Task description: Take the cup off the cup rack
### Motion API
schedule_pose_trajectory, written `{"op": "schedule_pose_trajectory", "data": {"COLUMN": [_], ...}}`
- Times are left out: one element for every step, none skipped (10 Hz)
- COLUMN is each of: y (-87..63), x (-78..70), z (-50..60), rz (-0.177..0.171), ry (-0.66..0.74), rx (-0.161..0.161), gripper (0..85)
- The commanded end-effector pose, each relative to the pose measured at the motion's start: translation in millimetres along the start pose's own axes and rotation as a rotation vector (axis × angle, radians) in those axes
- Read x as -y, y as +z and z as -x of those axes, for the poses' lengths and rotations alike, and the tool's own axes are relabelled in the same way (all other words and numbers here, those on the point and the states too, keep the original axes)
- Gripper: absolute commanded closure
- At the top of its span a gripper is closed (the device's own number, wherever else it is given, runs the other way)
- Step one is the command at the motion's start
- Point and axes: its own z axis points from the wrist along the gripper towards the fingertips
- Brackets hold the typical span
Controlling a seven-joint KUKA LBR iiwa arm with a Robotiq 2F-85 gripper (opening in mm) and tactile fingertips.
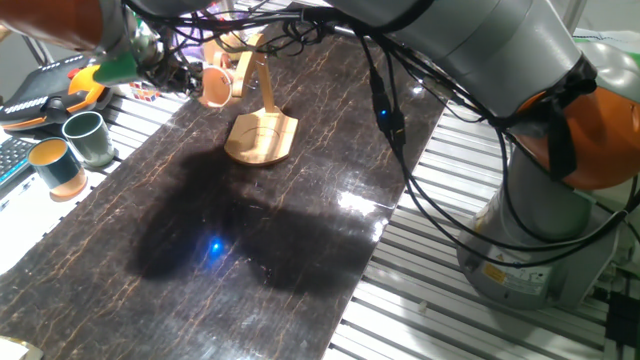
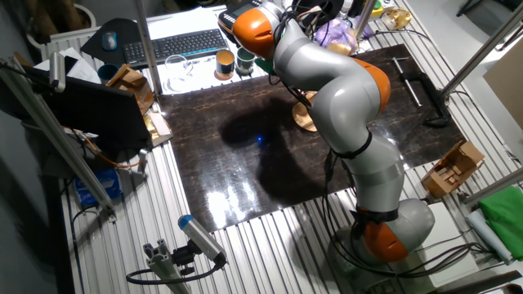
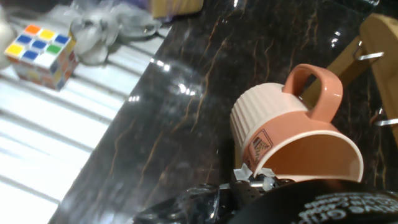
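A dark marbled slab (image 2: 245, 155) with thin brown veins covers the middle of the bench (image 2: 270, 245) — around it the bare top shows as ribbed silver aluminium slats. The slab is glossy and throws back white glare and one small blue point of light (image 1: 214, 247). Slanted metal frame posts (image 2: 65, 155) stand at the near corner in the other fixed view. Along the far edge lie a black keyboard (image 2: 181, 42) and a mouse (image 2: 109, 39); a colour cube (image 3: 42, 48) sits on the slats — just beside the slab.
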Motion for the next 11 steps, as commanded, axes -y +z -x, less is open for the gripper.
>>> {"op": "schedule_pose_trajectory", "data": {"y": [-1.5, -3.4, -6.0, -7.5, -8.9, -10.8, -13.6, -15.5, -18.3, -21.5, -23.3], "x": [-0.9, -1.2, -2.0, -2.7, -2.8, -2.5, -1.5, -0.4, 1.3, 4.2, 7.3], "z": [-4.4, -8.6, -14.4, -20.4, -27.7, -35.4, -44.0, -52.1, -60.1, -67.0, -73.8], "rz": [0.008, 0.017, 0.037, 0.054, 0.075, 0.090, 0.110, 0.126, 0.138, 0.160, 0.187], "ry": [-0.008, -0.020, -0.038, -0.051, -0.064, -0.076, -0.082, -0.089, -0.095, -0.097, -0.104], "rx": [-0.012, -0.028, -0.061, -0.090, -0.126, -0.160, -0.205, -0.233, -0.257, -0.297, -0.341], "gripper": [84.0, 84.0, 84.0, 84.0, 84.0, 84.0, 84.0, 84.0, 84.0, 84.0, 84.0]}}
